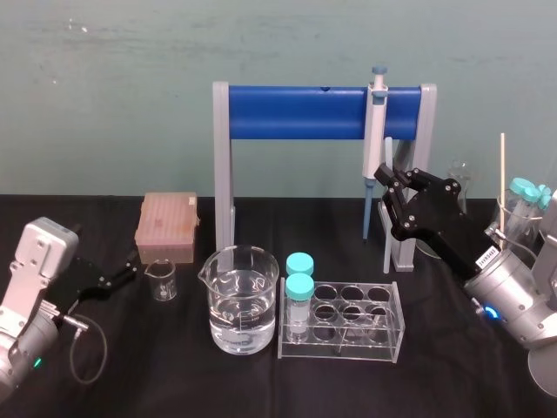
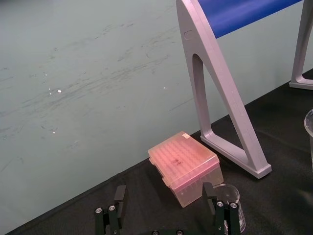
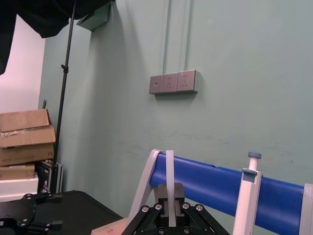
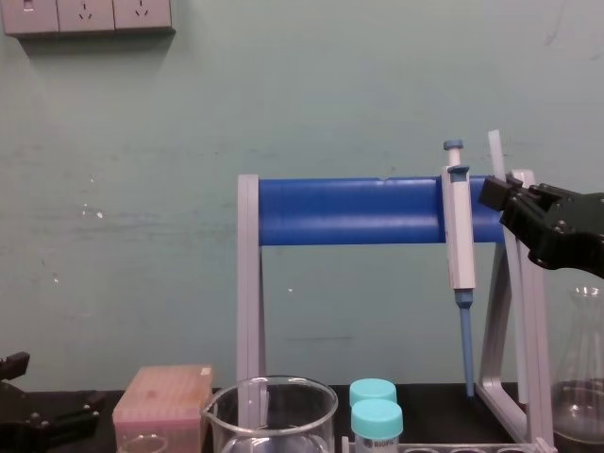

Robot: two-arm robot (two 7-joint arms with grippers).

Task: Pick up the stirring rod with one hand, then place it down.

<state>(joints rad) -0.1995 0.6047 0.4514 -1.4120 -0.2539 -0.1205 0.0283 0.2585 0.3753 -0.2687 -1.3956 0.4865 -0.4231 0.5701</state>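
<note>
Up at the right end of the stand point(image 1: 296, 111), the right gripper point(image 1: 388, 181) is clamped on the rod point(image 1: 386, 237), holding it upright just beside the pipette point(image 1: 375, 122). Low at the left, the left gripper point(image 1: 129, 268) rests spread open and empty near a small beaker point(image 1: 161, 280).
</note>
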